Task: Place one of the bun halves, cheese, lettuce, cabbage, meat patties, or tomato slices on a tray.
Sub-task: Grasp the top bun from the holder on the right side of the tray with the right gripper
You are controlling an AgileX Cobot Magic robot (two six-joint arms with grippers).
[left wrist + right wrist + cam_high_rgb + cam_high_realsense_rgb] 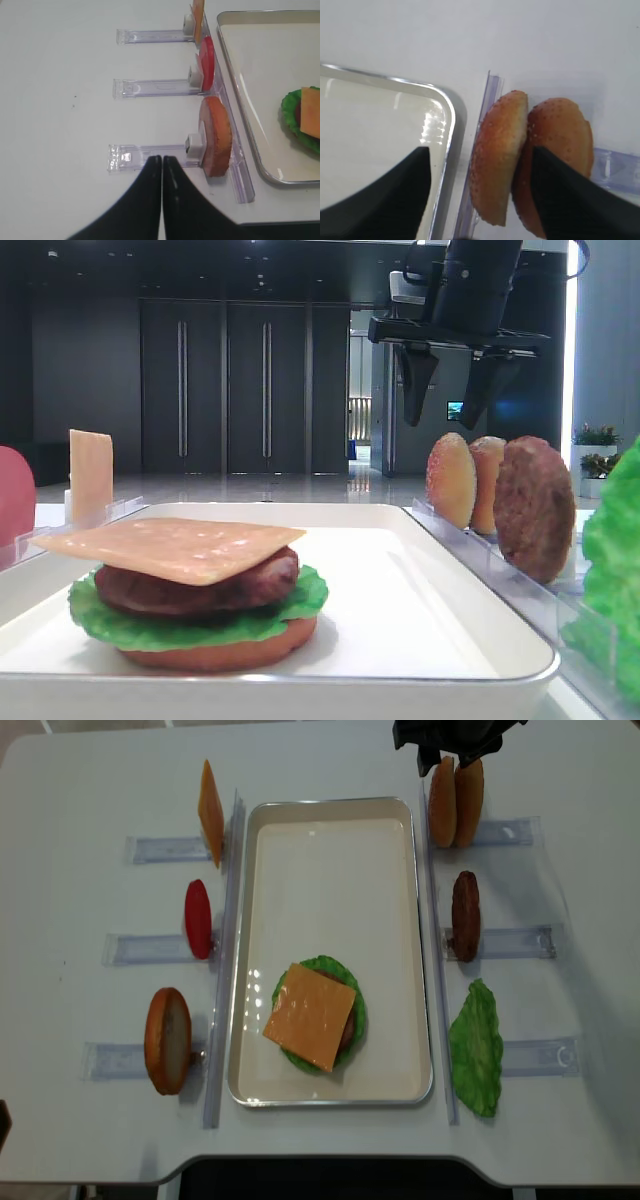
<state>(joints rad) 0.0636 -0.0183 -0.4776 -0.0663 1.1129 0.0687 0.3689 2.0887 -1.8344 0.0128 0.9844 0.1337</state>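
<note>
Right gripper (445, 400), jaws open, poised directly above the two bun tops (455, 788) standing on edge in the far-right rack (505, 830), just right of the tray (335, 815), one jaw between the buns, the other over the gap between the left bun and the tray.

No text, label, brand, number or sign can be read in any of the views. The small lit screen in the background hall, at about 2 o'clock in the high exterior view, is too small and blurred to make out.
</note>
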